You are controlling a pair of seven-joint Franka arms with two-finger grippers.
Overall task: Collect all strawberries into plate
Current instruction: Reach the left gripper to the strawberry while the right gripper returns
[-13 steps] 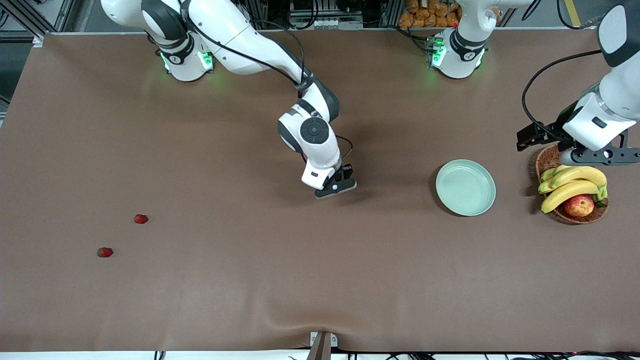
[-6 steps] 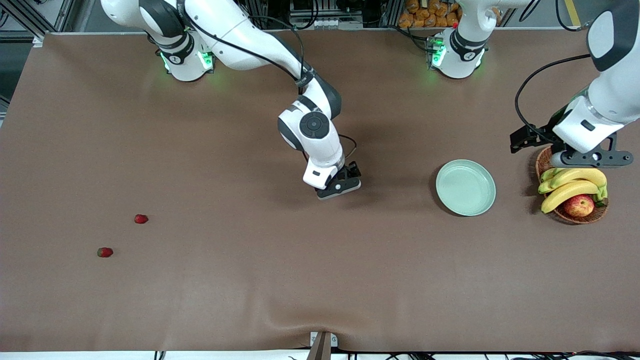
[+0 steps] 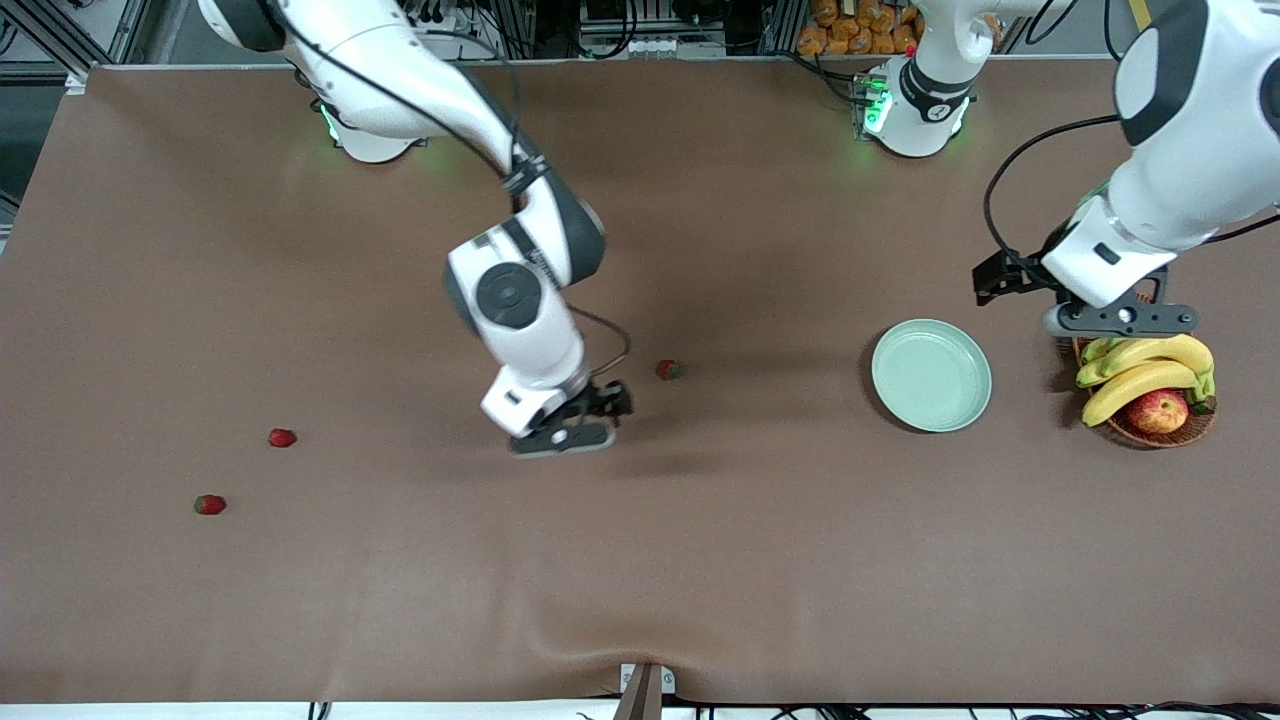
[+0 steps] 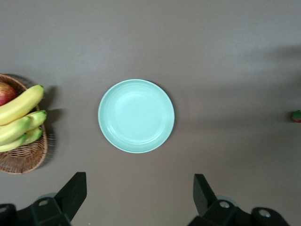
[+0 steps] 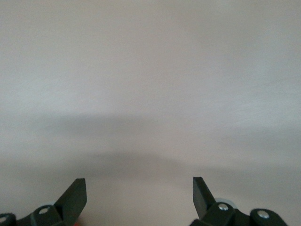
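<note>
Right arm reaching from its base down toward mid-counter [image 3: 700, 560], elbow bent, wrist tipped over; right gripper [image 3: 570, 432] well above bare brown surface, fingers [image 5: 75, 197] spread wide, holding nothing. Left arm bent sharply at its end of the counter, left gripper [image 3: 1120, 318] hanging over the basket [image 3: 1150, 432] edge, just beside the plate [image 3: 931, 375], fingers [image 4: 75, 193] also wide and empty. Three strawberries on the counter: one [image 3: 669, 370] between the right gripper and the plate, well apart from the plate; two more, [image 3: 282, 437] and [image 3: 209, 505], toward the right arm's end, the second nearer the front camera. Plate bare. Seen in the left wrist view only: plate [image 4: 136, 116] from straight above, bananas [image 4: 21, 117] and an apple [image 4: 5, 92] in the basket [image 4: 23, 160], a strawberry [image 4: 296, 116] at the picture's edge. Right wrist view: plain counter and shadow past the open fingertips.
</note>
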